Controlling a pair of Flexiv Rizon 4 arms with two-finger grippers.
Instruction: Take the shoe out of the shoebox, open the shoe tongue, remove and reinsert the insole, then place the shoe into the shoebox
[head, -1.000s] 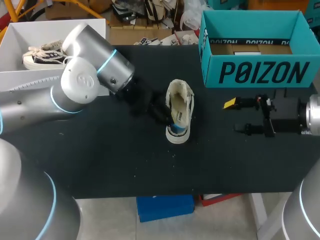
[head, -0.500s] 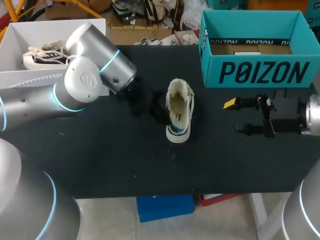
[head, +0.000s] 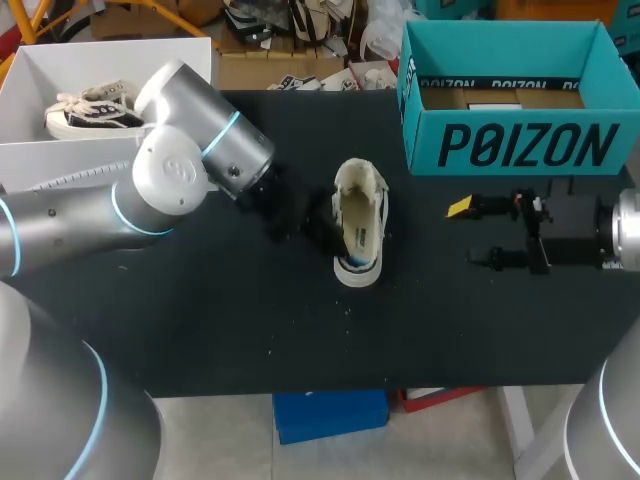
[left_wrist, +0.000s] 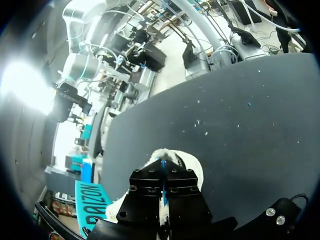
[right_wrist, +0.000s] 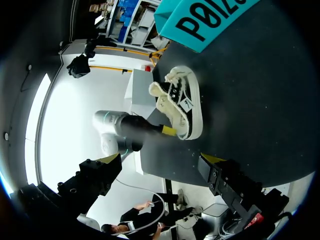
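Observation:
A cream sneaker (head: 360, 222) stands on the black table (head: 200, 320), with a blue insole (head: 352, 260) showing at its near end. My left gripper (head: 330, 236) is against the shoe's left side. In the left wrist view its black fingers (left_wrist: 150, 200) are pressed together on a thin blue edge, the insole (left_wrist: 163, 182), with the fuzzy shoe (left_wrist: 192, 167) just ahead. The right wrist view shows the sneaker (right_wrist: 181, 102) lying far ahead and the left arm's yellow tip at its end. My right gripper (head: 472, 234) (right_wrist: 162, 160) stands open and empty, right of the shoe.
The teal shoebox (head: 520, 145) (right_wrist: 210, 15) stands open at the back right, beyond my right gripper. A white box (head: 110, 60) at the back left holds another sneaker (head: 90, 112). My left arm's big joints (head: 180, 170) lie over the table's left part.
My left gripper's fingers have come together at the shoe's side. The left arm's joints have shifted slightly right. The right arm has kept still.

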